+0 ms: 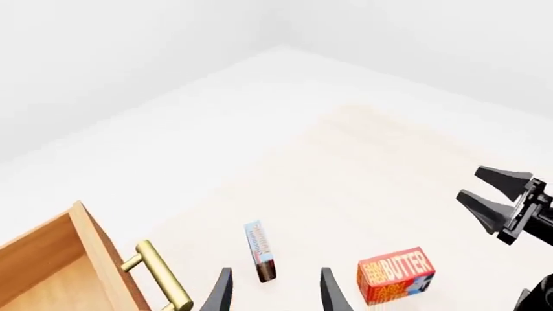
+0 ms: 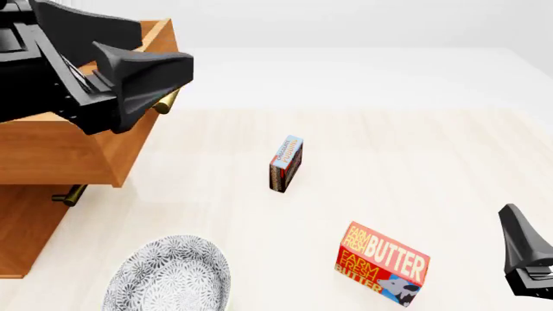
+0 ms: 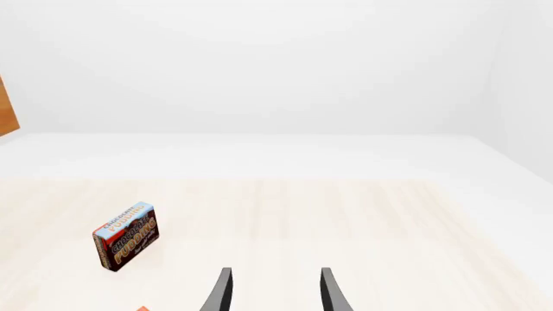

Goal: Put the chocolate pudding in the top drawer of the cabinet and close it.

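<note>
The chocolate pudding (image 2: 286, 163) stands on its thin edge out on the pale desk (image 2: 415, 162), free of both arms and well apart from the cabinet (image 2: 52, 155) at the left; the top drawer (image 2: 129, 139) is pulled out and open, its brass handle (image 2: 166, 102) partly hidden behind the left gripper (image 2: 142, 78), which hangs above the drawer's front with nothing in it; in its own wrist view its fingers (image 1: 220, 293) are spread apart, the pudding box showing between and beyond them; the right gripper (image 2: 525, 256) sits low at the desk's near right, likewise released and empty, fingers (image 3: 223, 290) parted; a red-orange butter box (image 2: 383, 262) stands nearer than the pudding, toward the right; a grey patterned plate (image 2: 168, 275) lies near the front edge, just beside the cabinet's lower drawer handle (image 2: 69, 194).
</note>
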